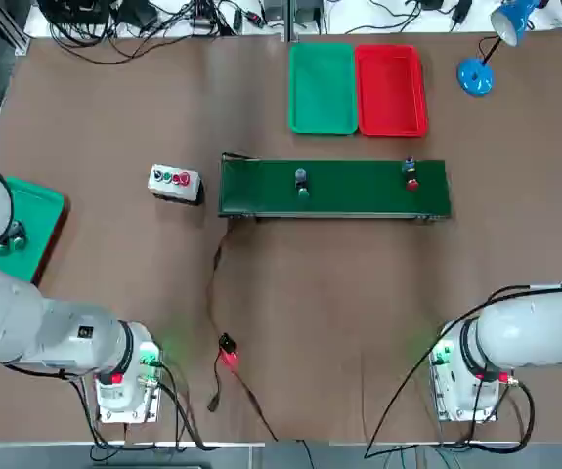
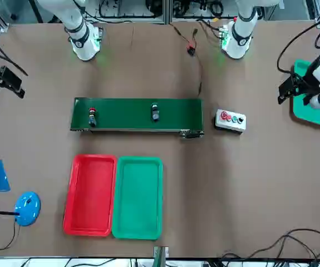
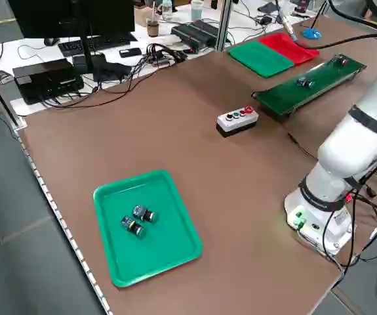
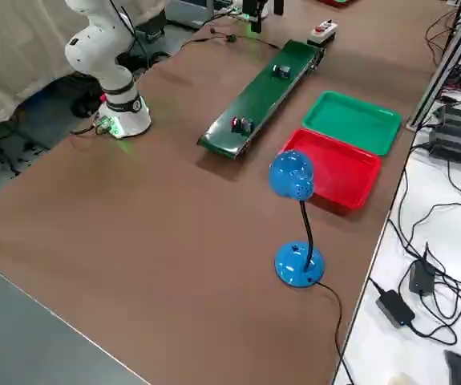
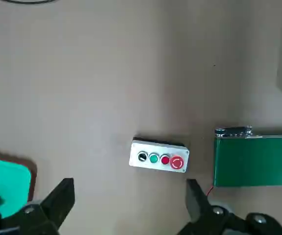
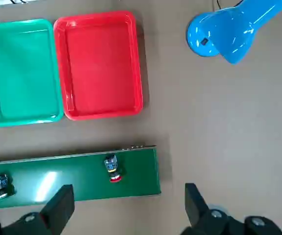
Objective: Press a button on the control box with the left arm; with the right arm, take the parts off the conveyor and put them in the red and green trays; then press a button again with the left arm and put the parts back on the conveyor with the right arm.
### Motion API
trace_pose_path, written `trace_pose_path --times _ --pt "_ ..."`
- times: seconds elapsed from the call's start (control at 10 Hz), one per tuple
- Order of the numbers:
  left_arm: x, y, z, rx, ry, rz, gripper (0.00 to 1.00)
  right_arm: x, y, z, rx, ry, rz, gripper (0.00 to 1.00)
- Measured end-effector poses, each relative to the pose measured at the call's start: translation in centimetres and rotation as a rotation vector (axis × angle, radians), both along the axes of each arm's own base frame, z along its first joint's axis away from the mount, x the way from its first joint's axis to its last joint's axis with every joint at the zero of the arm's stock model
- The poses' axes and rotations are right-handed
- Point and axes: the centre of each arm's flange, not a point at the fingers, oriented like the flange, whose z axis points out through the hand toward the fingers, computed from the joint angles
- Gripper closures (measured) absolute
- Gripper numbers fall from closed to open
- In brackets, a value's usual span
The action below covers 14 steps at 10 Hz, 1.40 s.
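Nothing done yet, as far as I can judge. Landmark is the conveyor. Both parts sit on its belt: the green-capped part near the middle, the red-capped part toward the end on my right side. The green tray and the red tray lie side by side just beyond the conveyor's far edge, touching each other, both with nothing in them. The control box sits just off the conveyor's left end, apart from it, buttons facing up.

My left gripper hangs above the table on my side of the control box, fingers spread wide, holding nothing, not touching any button. My right gripper hangs on my side of the conveyor's right end, fingers spread wide too, also holding nothing. Both arms look parked high, clear of the conveyor.

Left to do, by my reading: everything. Left press on the box first, then right picks both parts into the trays, second press, then both parts back onto the belt.

A lone green tray with two small parts in it sits far to the conveyor's left, near the table edge.
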Motion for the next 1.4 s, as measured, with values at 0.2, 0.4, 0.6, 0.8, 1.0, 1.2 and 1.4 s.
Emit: trace_pose_path --times 0.2,0.4,0.6,0.8,1.0,1.2,1.4 --pt "0.0 -0.1 0.0 0.0 -0.001 0.002 0.0 0.0 0.0 0.0 0.0 0.0 0.0 0.0" --pt "0.0 0.0 0.0 0.0 -0.001 0.005 0.0 0.0 0.0 0.0 0.0 0.0 0.0 0.0" --pt "0.0 -0.1 0.0 -0.001 -0.005 0.005 0.0 0.0 0.0 0.0 0.0 0.0 0.0 0.0" --pt "0.1 -0.1 0.1 -0.001 -0.011 0.004 0.05 0.0 0.1 0.0 0.0 0.0 0.003 0.0" --pt "0.1 -0.3 -0.3 0.0 -0.003 0.0 0.31 0.0 0.2 0.0 0.0 0.0 0.004 0.0" --pt "0.5 -1.0 -1.9 0.002 0.026 -0.011 0.61 0.0 0.3 0.0 0.0 0.001 0.007 0.0" --pt "1.5 -2.0 -4.7 0.001 0.017 -0.027 0.93 0.2 1.1 -0.6 0.0 0.011 0.024 0.0"
